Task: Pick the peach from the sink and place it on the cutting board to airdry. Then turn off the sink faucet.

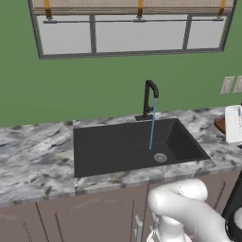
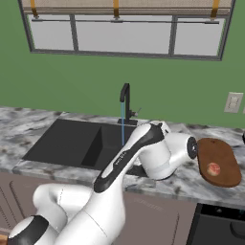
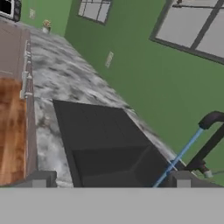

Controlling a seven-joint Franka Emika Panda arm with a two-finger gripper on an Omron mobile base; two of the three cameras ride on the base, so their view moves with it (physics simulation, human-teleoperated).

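One peach (image 2: 214, 168): lying on the cutting board (image 2: 225, 155), right of the sink (image 1: 108, 146).
Faucet (image 1: 149, 97): water running into basin.
Hand (image 3: 111, 178): fingers standing wide apart, holding nothing.

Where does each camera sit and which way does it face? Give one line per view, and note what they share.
Left base view: behind the arm's left, facing the sink, running sink faucet and window; white arm at lower right.
Right base view: behind the arm's right, facing the sink, the cutting board and the peach on it; arm rises from lower left.
Hand view: on the hand, rolled sideways, looking across the sink toward the faucet; gripper open, fingertips at the bottom.
All three share sink, faucet and water stream.
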